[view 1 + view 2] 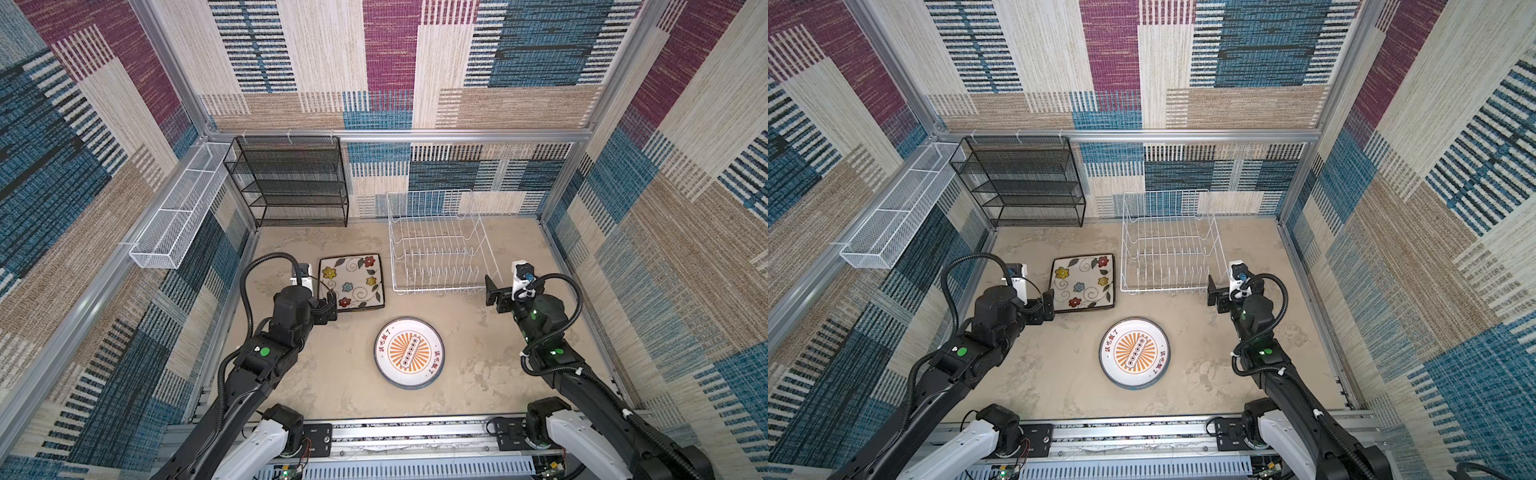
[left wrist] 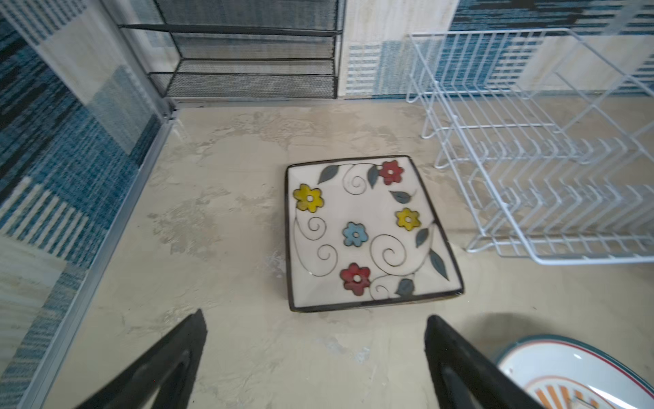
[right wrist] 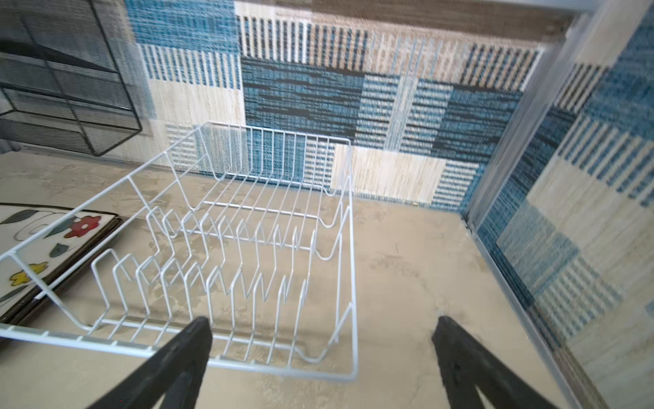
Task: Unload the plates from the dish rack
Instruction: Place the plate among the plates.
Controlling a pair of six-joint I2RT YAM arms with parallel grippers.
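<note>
The white wire dish rack [image 1: 430,205] [image 1: 1165,205] [image 2: 495,124] [image 3: 247,365] stands at the back right with nothing between its tines. Left of it, square flowered plates [image 1: 351,282] [image 1: 1082,282] [image 2: 368,230] [image 3: 35,262] lie stacked flat on the table. Round white plates with an orange sunburst [image 1: 409,353] [image 1: 1135,353] [image 2: 573,375] lie stacked nearer the front. My left gripper [image 1: 331,302] [image 1: 1048,302] [image 2: 315,318] is open and holds nothing, just off the square stack's near left edge. My right gripper [image 1: 494,296] [image 1: 1214,296] [image 3: 322,320] is open and holds nothing, at the rack's front right corner.
A black mesh shelf unit [image 1: 291,183] [image 1: 1021,183] stands against the back wall at the left. A long white mesh basket [image 1: 178,216] hangs on the left wall. Patterned walls close in three sides, and a metal rail [image 1: 415,432] runs along the front.
</note>
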